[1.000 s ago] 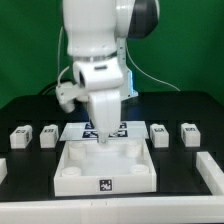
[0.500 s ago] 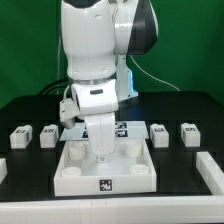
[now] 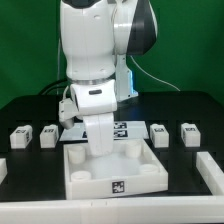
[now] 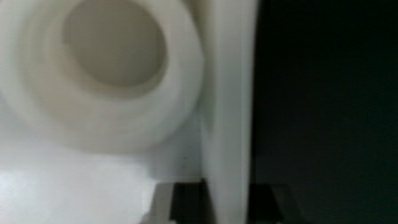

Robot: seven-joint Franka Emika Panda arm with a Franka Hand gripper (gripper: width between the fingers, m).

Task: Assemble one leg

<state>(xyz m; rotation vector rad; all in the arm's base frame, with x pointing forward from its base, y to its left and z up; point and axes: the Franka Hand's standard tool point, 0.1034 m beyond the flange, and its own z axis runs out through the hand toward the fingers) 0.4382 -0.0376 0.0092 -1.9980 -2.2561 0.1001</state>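
Here, a black table (image 3: 30, 108) carries 4 legs (image 3: 47, 135); green wall (image 3: 25, 50) behind.

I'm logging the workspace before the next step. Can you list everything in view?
legs: four, white with black-and-white tags, on the table, two at the exterior view's left of the tray and two at its right
tray: one, white, front centre, with round corner sockets and a tag on its front wall
marker board: one, white with black tags, behind the tray, partly hidden
white pieces: two, cut off at the exterior view's left and right edges, kind unclear
table: one, black
backdrop: green
arm: one, white and black, above the tray
gripper: one, white, lowered into the tray, jaw state hidden
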